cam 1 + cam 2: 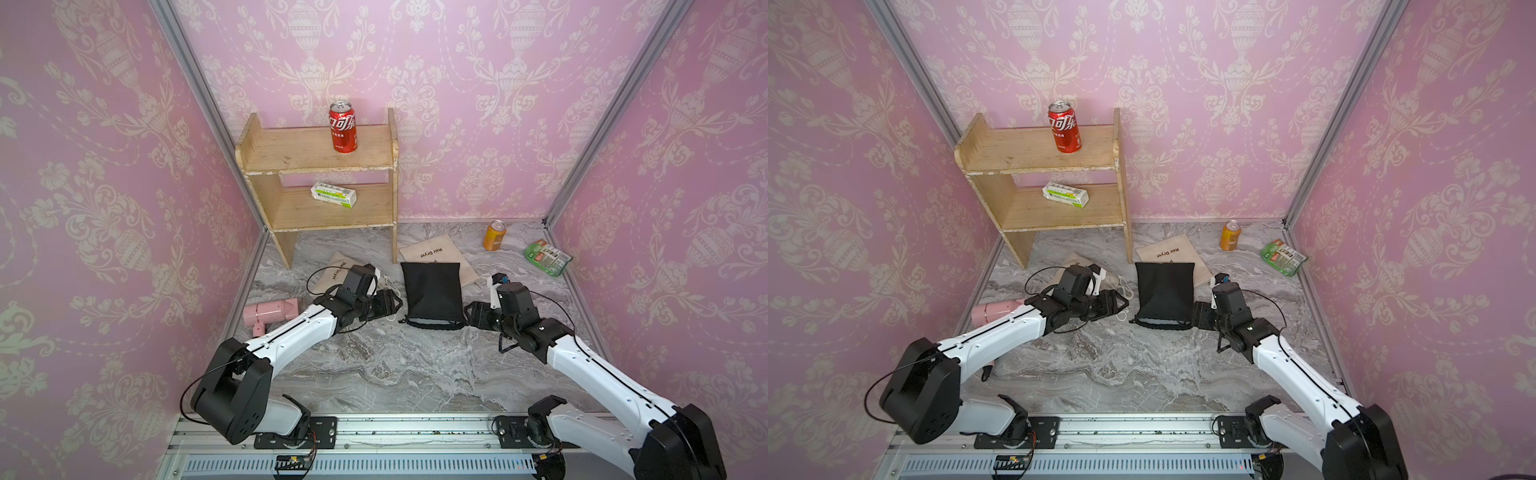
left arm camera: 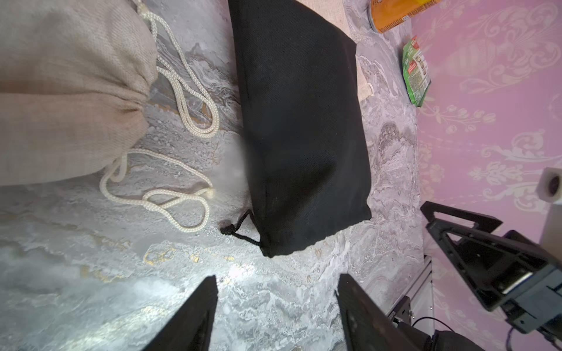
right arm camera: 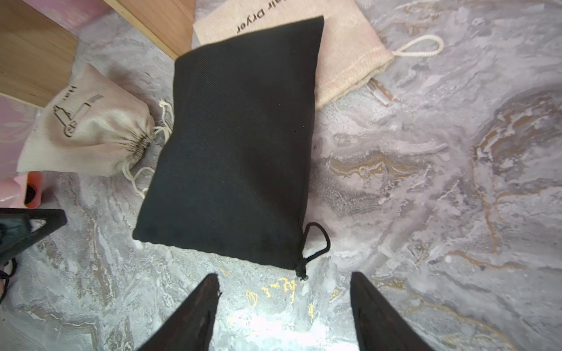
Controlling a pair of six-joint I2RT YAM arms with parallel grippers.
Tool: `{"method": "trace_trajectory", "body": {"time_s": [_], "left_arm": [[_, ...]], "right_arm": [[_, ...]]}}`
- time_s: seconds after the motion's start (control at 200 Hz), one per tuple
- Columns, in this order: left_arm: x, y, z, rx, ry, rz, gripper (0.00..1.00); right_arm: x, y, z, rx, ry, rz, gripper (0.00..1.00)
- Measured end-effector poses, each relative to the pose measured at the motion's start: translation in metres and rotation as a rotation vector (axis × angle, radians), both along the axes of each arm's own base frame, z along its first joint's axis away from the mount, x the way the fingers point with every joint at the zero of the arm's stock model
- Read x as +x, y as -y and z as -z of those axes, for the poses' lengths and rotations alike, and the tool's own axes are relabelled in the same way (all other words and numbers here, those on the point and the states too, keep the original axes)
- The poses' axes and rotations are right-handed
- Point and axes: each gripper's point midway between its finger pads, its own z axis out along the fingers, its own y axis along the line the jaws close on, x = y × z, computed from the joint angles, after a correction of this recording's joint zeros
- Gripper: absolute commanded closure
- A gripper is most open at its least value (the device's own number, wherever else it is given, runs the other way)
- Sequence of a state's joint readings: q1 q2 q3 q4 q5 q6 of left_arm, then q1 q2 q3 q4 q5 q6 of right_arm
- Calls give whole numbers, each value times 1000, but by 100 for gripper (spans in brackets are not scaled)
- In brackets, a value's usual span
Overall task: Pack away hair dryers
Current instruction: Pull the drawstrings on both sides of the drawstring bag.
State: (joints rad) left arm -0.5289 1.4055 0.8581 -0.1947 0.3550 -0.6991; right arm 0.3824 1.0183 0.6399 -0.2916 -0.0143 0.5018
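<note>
Lying at the left edge of the tabletop (image 1: pixel 395 365), the pink hair dryer (image 1: pixel 272 311) is partly hidden behind the left arm (image 1: pixel 291 332), whose empty jaws stand apart beside a cinched beige pouch (image 3: pixel 88 130) and its loose white cord (image 2: pixel 182 100). Between both arms sits the black pouch (image 1: pixel 432 291), overlapping a flat beige pouch (image 1: pixel 432 251) near the wooden shelf (image 1: pixel 291 149); the right arm (image 1: pixel 582 361) points its jaws, also apart and empty, at the black pouch's corner cord (image 3: pixel 316 243). Farther right are an upright orange can (image 1: pixel 494 235) and a green packet (image 1: pixel 547 257).
</note>
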Motion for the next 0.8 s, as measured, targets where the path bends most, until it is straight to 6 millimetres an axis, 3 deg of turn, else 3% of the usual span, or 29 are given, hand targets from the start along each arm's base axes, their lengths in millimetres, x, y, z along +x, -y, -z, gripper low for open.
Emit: {"method": "trace_trajectory", "body": {"time_s": [0.14, 0.29, 0.625, 0.801], "left_arm": [[-13, -7, 10, 104, 37, 118, 33], [-13, -14, 3, 169, 124, 174, 34], [-17, 0, 1, 227, 313, 402, 39], [-19, 6, 18, 242, 442, 526, 45]], "right_arm": [[-1, -1, -7, 11, 24, -7, 30], [0, -4, -12, 27, 41, -17, 31], [8, -9, -32, 52, 150, -45, 33], [11, -10, -43, 66, 208, -49, 35]]}}
